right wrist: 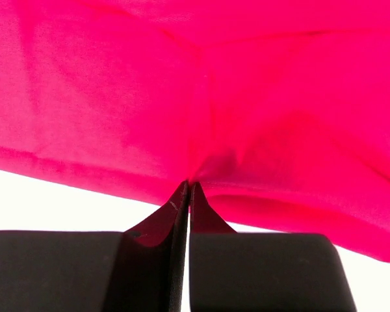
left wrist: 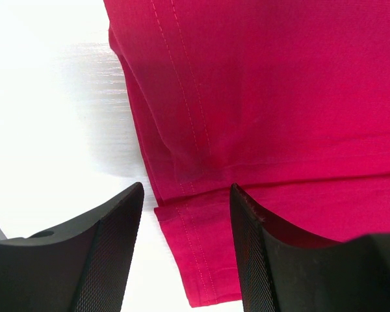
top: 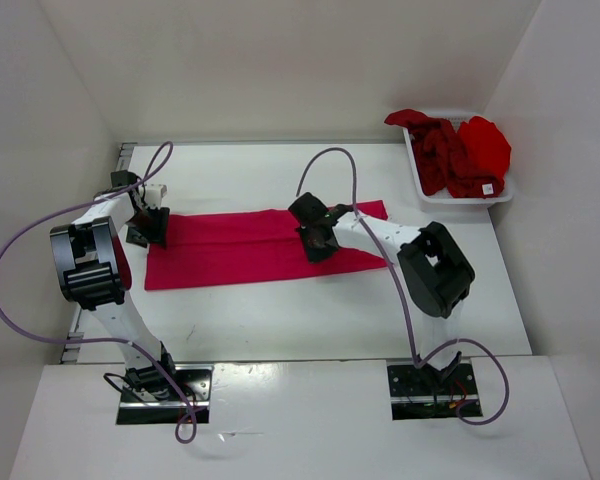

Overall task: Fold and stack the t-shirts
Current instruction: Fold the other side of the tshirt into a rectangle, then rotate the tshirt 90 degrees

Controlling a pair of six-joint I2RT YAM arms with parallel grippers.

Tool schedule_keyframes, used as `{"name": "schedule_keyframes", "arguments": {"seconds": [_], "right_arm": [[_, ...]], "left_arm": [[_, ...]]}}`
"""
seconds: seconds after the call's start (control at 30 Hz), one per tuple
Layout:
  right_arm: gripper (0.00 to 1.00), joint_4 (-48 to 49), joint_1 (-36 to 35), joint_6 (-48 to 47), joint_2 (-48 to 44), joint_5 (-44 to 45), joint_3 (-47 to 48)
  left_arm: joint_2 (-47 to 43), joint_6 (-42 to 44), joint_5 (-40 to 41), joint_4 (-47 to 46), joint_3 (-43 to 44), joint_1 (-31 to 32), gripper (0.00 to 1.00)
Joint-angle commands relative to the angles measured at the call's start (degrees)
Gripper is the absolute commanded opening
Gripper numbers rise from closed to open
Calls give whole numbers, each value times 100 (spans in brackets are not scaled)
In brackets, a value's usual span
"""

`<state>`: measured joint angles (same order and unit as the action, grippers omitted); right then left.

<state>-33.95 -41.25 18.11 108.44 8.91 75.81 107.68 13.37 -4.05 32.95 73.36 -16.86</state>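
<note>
Black fingers (right wrist: 159, 221) of the right hand (right wrist: 190, 187) fill the near edge of its wrist view. They are pressed together, with a pucker of the pinkish-crimson t-shirt (right wrist: 201, 97) pinched between their tips. That grip sits on the cloth's near edge, toward its right end. The left hand (left wrist: 187, 195) is at the opposite end with its fingers parted on either side of the stitched hem (left wrist: 195, 214). It grips nothing, and whether it touches the cloth cannot be told.

Between the two hands the shirt lies flat on the bench (top: 280, 320) as one long band. Layered edges under the left hand suggest a lengthwise fold is already made. On that reading the first shirt is about half folded and the crosswise folds are left to do.

Well beyond the right hand, to its right, a white mesh basket (top: 500, 195) holds the dark maroon t-shirt (top: 440, 155) and the bright red t-shirt (top: 485, 145), both crumpled. A white tag (top: 487, 187) shows near the rim. Neither is folded, and no stack exists yet.

The right forearm crosses the band's right corner and would likely need lifting clear before that end is folded over.
</note>
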Motion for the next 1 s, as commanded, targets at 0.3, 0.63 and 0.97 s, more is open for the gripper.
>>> {"name": "schedule_keyframes", "arguments": {"seconds": [0.3,0.63,0.97], "right_arm": [[0,-67,-41,-9,309,-768,505],[75,-120,-41,-9,-58,-618,505],[78,-401,266,1991,-1335,1613,-56]], "left_arm": [[-195,35,1,1,3,-36,63],[-308,35,1,1,3,-36,63],[-1055,-80,107,-236,337,-36,77]]}}
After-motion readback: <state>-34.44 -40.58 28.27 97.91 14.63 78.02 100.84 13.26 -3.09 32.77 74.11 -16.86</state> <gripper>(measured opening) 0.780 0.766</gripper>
